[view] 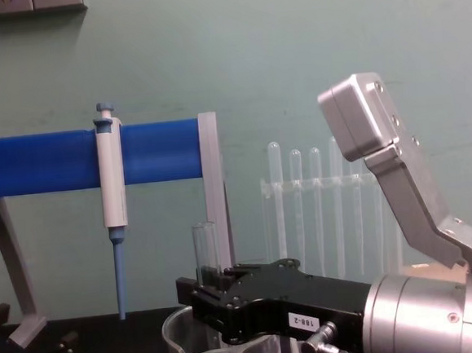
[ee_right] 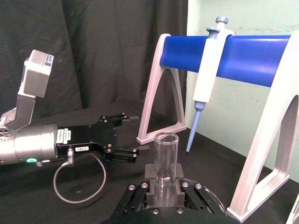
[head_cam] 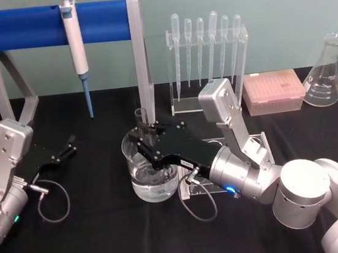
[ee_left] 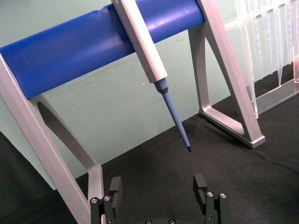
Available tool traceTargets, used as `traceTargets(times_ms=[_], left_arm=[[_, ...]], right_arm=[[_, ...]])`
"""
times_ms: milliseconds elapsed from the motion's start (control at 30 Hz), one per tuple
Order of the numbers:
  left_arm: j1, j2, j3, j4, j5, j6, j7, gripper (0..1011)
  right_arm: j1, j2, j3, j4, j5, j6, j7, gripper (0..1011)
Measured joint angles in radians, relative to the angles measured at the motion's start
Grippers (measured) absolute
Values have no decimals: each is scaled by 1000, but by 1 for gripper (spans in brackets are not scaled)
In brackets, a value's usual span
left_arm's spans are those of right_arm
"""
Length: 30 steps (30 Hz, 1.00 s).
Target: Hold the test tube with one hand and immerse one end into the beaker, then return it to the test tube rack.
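I'm holding the tube (head_cam: pixel 142 122) upright in my right tool (head_cam: pixel 145 143), clamped shut, its lower end dipping into the beaker (head_cam: pixel 141 188); my left tool (head_cam: pixel 67 148) is resting open, well apart.

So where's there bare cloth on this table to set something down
Bare cloth lies along the front edge, before the beaker and between the two arms, and right of the front, below the flask. It is crowded around the beaker, where the right end effector holds the tube, and back by the pipette rack.
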Motion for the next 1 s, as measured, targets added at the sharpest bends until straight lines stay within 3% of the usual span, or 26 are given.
traceTargets(times_ms=[1000], left_arm=[[0, 0, 0, 0, 0, 0, 0, 1000]], right_arm=[[0, 0, 0, 0, 0, 0, 0, 228]])
